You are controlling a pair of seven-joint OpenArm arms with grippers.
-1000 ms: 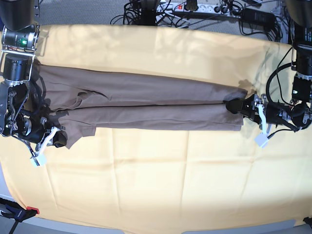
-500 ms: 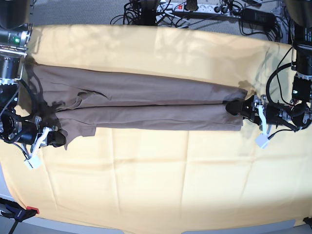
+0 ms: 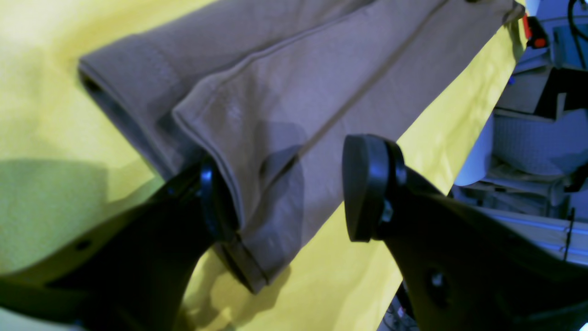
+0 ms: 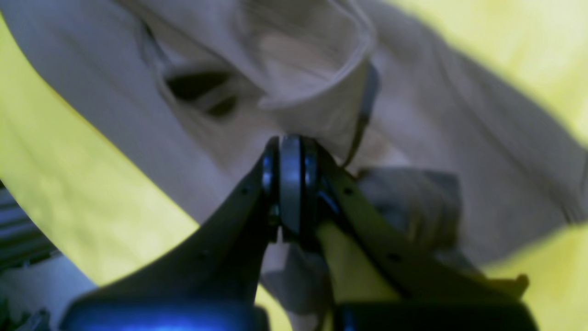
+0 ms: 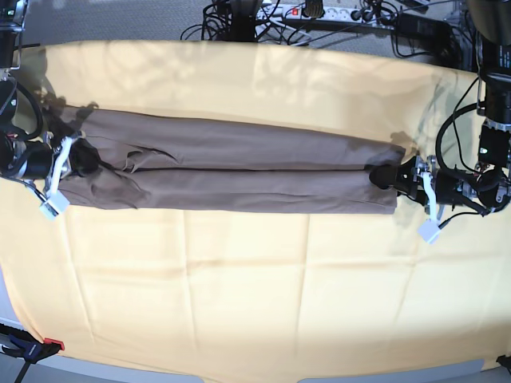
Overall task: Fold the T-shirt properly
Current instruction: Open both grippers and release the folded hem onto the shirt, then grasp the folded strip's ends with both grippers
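The taupe T-shirt [image 5: 239, 167] lies folded lengthwise into a long strip across the pale yellow cloth [image 5: 255, 279]. My right gripper [image 5: 84, 159], on the base view's left, is shut on a bunch of the shirt at its left end. In the right wrist view the gripper [image 4: 289, 170] pinches the cloth [image 4: 459, 138], with a sleeve opening just above. My left gripper [image 5: 385, 174] is at the strip's right end. In the left wrist view it [image 3: 285, 193] is open, with the hem corner of the shirt [image 3: 285, 78] between the jaws. One finger sits at the cloth's edge.
Cables and a power strip [image 5: 319, 12] run behind the table's back edge. A red clamp [image 5: 48, 345] holds the yellow cloth at the front left corner. Shelves and clutter [image 3: 542, 115] show past the table in the left wrist view.
My right gripper has moved from the front left up and back, carrying the sleeve part onto the strip; nothing sticks out at the front left now. The left arm has not moved.
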